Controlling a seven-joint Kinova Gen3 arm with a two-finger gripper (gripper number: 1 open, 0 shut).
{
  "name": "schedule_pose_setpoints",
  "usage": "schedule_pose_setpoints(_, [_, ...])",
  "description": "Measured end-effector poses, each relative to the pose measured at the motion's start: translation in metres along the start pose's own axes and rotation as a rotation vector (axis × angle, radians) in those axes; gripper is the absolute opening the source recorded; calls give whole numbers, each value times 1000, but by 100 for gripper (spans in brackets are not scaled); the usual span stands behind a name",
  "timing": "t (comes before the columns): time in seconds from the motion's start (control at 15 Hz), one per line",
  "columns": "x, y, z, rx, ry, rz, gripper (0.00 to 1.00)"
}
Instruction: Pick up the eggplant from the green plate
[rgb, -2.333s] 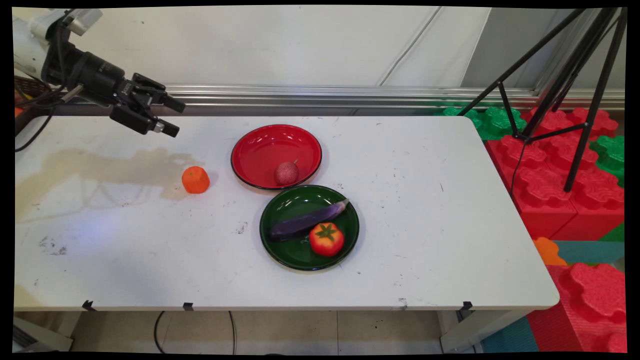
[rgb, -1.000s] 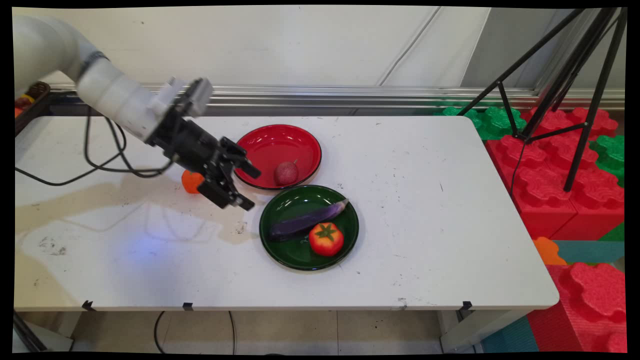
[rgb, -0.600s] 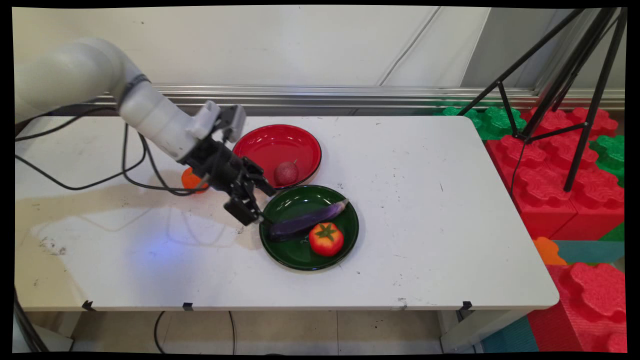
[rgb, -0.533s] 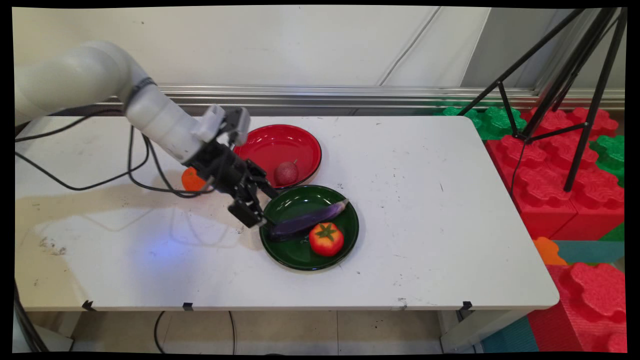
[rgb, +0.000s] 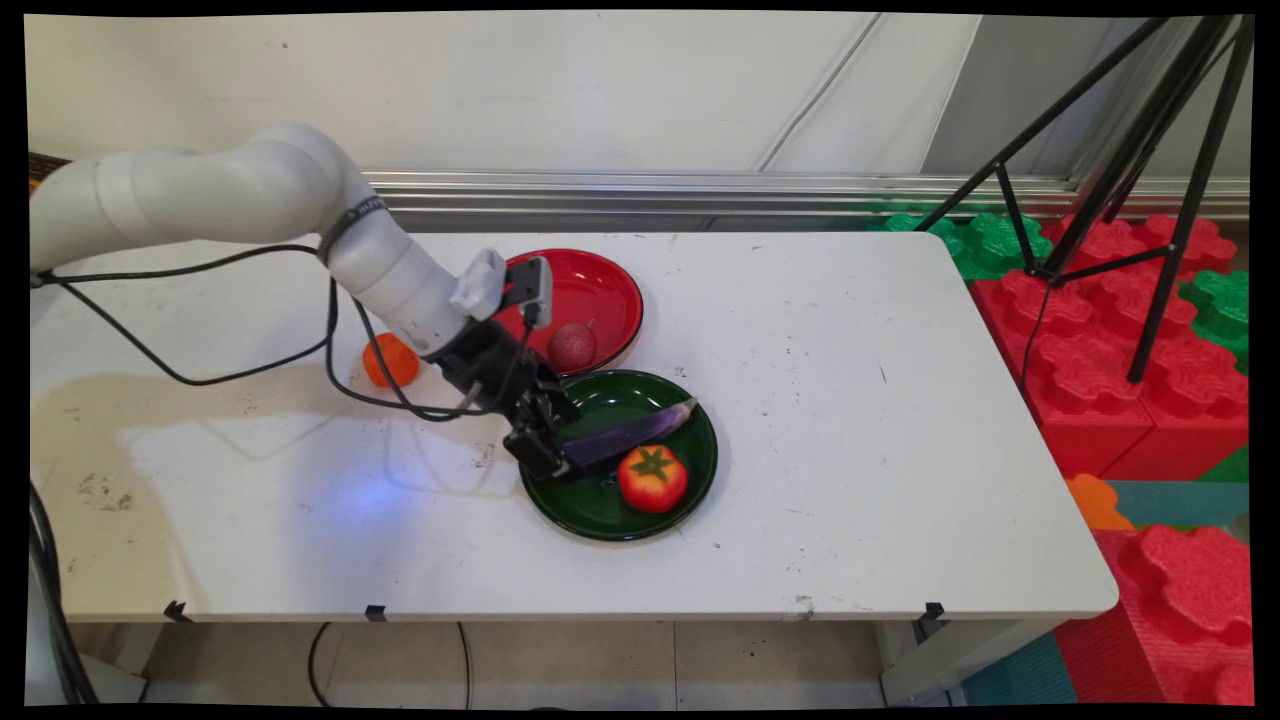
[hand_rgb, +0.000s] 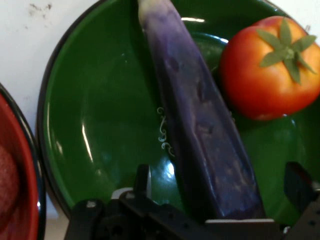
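A purple eggplant (rgb: 635, 432) lies across a green plate (rgb: 600, 515) beside a red tomato (rgb: 652, 478). My gripper (rgb: 555, 455) is low over the plate's left side, at the eggplant's thick end. In the hand view the gripper (hand_rgb: 220, 182) is open. One black finger (hand_rgb: 142, 179) stands left of the eggplant (hand_rgb: 200, 115) and the other stands right of it, with a gap on each side. The tomato (hand_rgb: 270, 70) sits to the upper right on the green plate (hand_rgb: 100, 125).
A red plate (rgb: 590, 285) with a reddish round fruit (rgb: 572, 346) stands just behind the green one. An orange fruit (rgb: 388, 360) lies on the table to the left, partly behind the arm. A black tripod (rgb: 1150, 200) and red foam blocks (rgb: 1120, 380) stand off the table's right end.
The arm has swung in from the upper left and come down to the green plate, ending with its open fingers on either side of the eggplant's thick end. Nothing on the table has moved.
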Motion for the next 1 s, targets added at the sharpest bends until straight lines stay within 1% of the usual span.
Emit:
schedule_pose_setpoints(0.4, [6,-2,22,1,-24,-13,100])
schedule_pose_setpoints(0.6, [8,-2,28,4,-27,-17,100])
schedule_pose_setpoints(0.67, [9,-2,29,4,-26,-18,0])
schedule_pose_setpoints(1.0, [11,-3,29,8,-23,-17,0])
